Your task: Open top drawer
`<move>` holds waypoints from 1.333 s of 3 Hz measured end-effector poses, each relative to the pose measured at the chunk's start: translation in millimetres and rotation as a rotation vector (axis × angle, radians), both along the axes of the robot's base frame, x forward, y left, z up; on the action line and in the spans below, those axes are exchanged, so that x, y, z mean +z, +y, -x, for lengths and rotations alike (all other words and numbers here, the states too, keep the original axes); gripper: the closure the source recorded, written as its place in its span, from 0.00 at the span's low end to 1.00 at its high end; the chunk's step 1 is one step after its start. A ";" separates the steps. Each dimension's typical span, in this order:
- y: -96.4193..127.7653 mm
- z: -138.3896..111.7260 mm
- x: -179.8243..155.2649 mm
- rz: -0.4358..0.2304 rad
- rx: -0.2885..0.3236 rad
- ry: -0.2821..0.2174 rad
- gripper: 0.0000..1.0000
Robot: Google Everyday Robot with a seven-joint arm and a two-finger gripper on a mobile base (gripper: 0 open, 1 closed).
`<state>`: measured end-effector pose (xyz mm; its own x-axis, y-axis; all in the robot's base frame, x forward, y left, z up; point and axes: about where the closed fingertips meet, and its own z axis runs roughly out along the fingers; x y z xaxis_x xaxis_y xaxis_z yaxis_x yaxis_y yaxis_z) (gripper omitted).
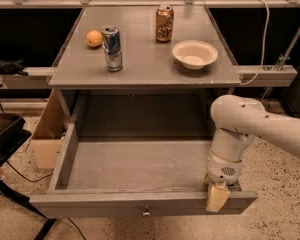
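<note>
The top drawer (135, 164) stands pulled far out under the grey table, its deep grey inside bare. Its flat front (90, 205) runs along the bottom of the view, with a small round metal knob (146, 213) at the centre. My gripper (217, 195) hangs from the white arm (240, 129) at the drawer's front right corner. One tan finger (216, 197) lies over the front's top edge; the rest is hidden by the wrist.
On the grey tabletop (145, 59) stand a blue can (112, 48), a brown can (164, 23), an orange (94, 38) and a white bowl (194, 53). A cardboard box (47, 129) sits left of the drawer. A black object (5, 134) is at far left.
</note>
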<state>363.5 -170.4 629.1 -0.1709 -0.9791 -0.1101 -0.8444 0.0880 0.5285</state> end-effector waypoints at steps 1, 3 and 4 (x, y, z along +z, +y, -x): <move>0.0 0.0 0.0 0.000 0.000 0.000 0.13; -5.6 27.9 80.2 -0.099 0.000 -0.181 0.00; -6.6 48.8 116.6 -0.123 0.031 -0.291 0.00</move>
